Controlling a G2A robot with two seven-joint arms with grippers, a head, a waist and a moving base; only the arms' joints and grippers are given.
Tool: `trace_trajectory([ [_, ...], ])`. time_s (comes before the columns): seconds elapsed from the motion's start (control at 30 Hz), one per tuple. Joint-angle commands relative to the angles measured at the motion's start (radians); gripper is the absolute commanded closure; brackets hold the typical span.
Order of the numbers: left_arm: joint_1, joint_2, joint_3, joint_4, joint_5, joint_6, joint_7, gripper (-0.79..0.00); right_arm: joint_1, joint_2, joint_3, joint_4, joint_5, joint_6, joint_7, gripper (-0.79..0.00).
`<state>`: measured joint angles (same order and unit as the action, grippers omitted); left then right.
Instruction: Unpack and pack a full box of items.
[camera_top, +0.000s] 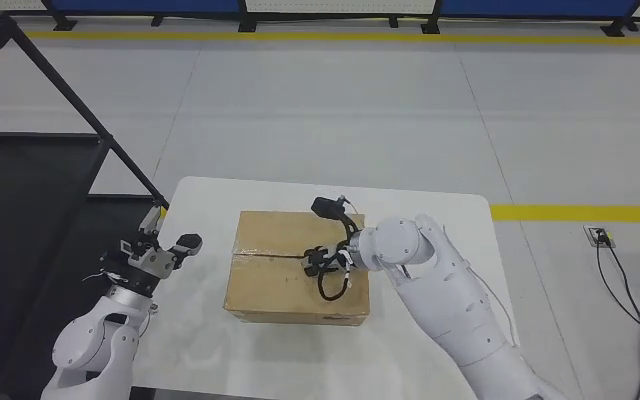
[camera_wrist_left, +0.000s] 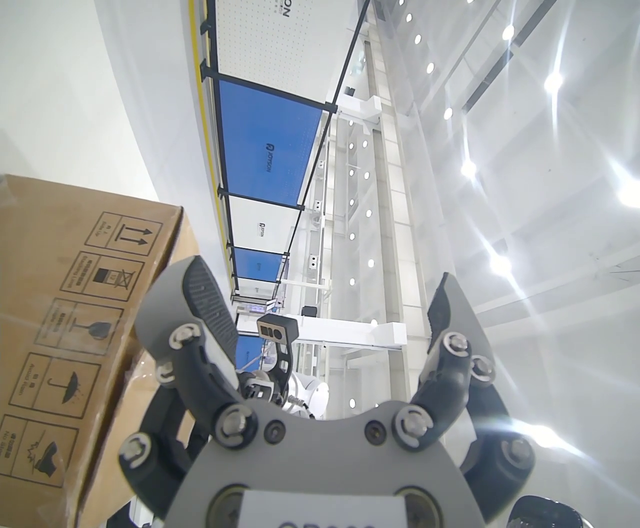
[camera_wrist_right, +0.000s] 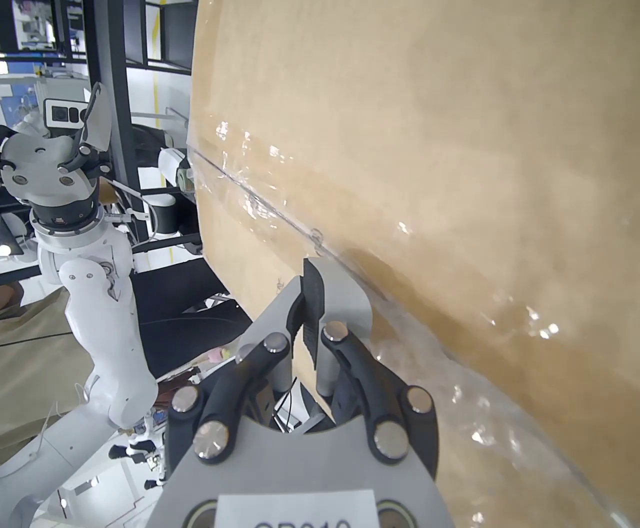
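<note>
A closed cardboard box (camera_top: 290, 285) sits in the middle of the white table (camera_top: 440, 220), its top flaps sealed with clear tape (camera_wrist_right: 260, 200). My right gripper (camera_top: 312, 262) rests over the box top at the taped seam. In the right wrist view it (camera_wrist_right: 312, 280) is shut, its tips against the seam, with nothing visible between the fingers. My left gripper (camera_top: 170, 243) hangs off the box's left side, near the table's left edge. In its own wrist view it (camera_wrist_left: 324, 280) points upward and stands open and empty, beside the box's printed side (camera_wrist_left: 75, 310).
A black metal frame (camera_top: 60, 90) rises just left of the table, close to my left arm. Bare tabletop lies left of the box and at the far right. Beyond the table is grey floor with a yellow line (camera_top: 560, 212).
</note>
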<state>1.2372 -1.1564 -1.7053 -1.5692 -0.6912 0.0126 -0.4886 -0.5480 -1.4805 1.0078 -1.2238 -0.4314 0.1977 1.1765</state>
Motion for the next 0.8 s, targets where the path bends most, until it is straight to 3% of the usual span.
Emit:
trace_trajectory([
  [0.0, 0.001, 0.0, 0.0, 0.0, 0.0, -0.001, 0.0, -0.785, -0.015, 0.004, 0.003, -0.02, -0.023, 0.03, -0.015, 0.0],
  [0.47, 0.008, 0.004, -0.015, 0.01, -0.009, -0.006, -0.01, -0.785, 0.038, -0.014, -0.041, 0.076, -0.008, 0.104, -0.106, 0.0],
  [0.77, -0.002, 0.006, -0.007, 0.013, -0.002, 0.006, -0.028, -0.785, -0.032, 0.013, 0.014, -0.032, -0.024, 0.143, -0.075, 0.0],
])
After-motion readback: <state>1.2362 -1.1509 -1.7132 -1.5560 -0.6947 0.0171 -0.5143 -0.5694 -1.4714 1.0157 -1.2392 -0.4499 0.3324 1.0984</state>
